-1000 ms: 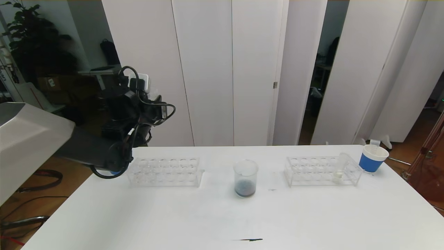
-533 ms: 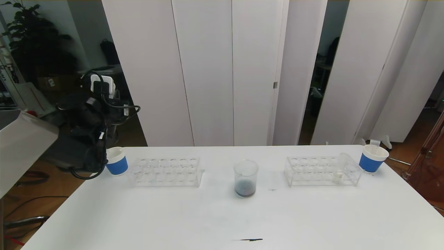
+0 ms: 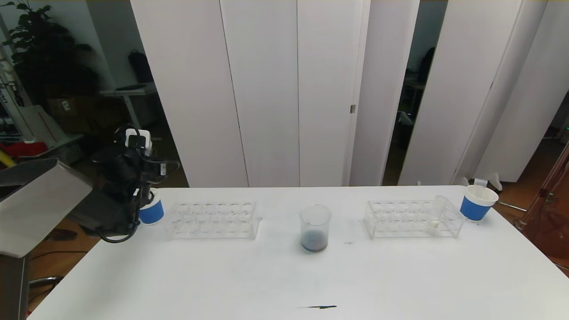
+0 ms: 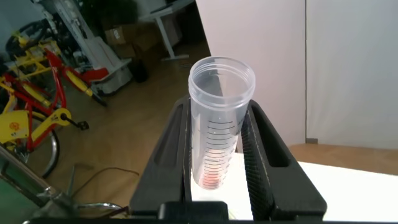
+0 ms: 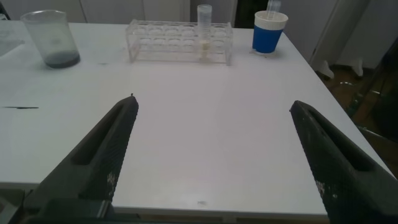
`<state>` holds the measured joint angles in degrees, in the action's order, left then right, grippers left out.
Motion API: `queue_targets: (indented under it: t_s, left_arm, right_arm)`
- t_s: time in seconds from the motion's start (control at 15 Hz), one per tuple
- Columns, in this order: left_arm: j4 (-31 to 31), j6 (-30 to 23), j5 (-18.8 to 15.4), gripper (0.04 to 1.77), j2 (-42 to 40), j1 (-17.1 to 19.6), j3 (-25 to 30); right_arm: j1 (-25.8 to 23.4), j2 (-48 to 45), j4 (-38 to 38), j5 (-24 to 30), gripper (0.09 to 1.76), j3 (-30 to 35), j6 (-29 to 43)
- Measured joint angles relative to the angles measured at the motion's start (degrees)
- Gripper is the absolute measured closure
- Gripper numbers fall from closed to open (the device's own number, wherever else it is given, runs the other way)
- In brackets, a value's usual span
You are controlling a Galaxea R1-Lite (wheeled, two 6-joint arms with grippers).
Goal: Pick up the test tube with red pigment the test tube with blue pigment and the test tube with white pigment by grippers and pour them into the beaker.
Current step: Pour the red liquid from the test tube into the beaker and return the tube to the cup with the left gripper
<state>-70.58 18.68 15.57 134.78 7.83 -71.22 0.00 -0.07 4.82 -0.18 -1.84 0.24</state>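
Since a second ago the left gripper [image 4: 217, 180] has swung away from the left rack [image 3: 211, 220] and sunk, now hanging off the table [image 3: 284, 275] edge just left of the left blue-sleeved cup [image 3: 151, 209], fingers clamped on a clear tube with red residue [image 4: 219, 121]. Right of that rack stands the beaker [image 3: 315, 229] with dark liquid; farther right, the test tube with white pigment [image 3: 434, 215] leans in the right rack [image 3: 413, 218]. Nearer the robot than that rack, the right gripper [image 5: 217, 149] hovers low, fingers spread wide, empty.
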Motion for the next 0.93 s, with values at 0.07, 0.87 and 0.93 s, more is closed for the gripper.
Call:
queue_targets:
  t_s: [0.07,0.87,0.93]
  left_arm:
    - [2.2,-1.3,0.0,1.25,0.4,0.2,0.3]
    - [5.7,-2.5,0.3,1.25,0.5,1.4,3.0]
    - [5.7,-2.5,0.3,1.25,0.4,1.3,3.2]
  right_arm:
    - [0.0,0.0,0.0,0.0,0.10,0.0,0.0]
    - [0.0,0.0,0.0,0.0,0.10,0.0,0.0]
    - [0.0,0.0,0.0,0.0,0.10,0.0,0.0]
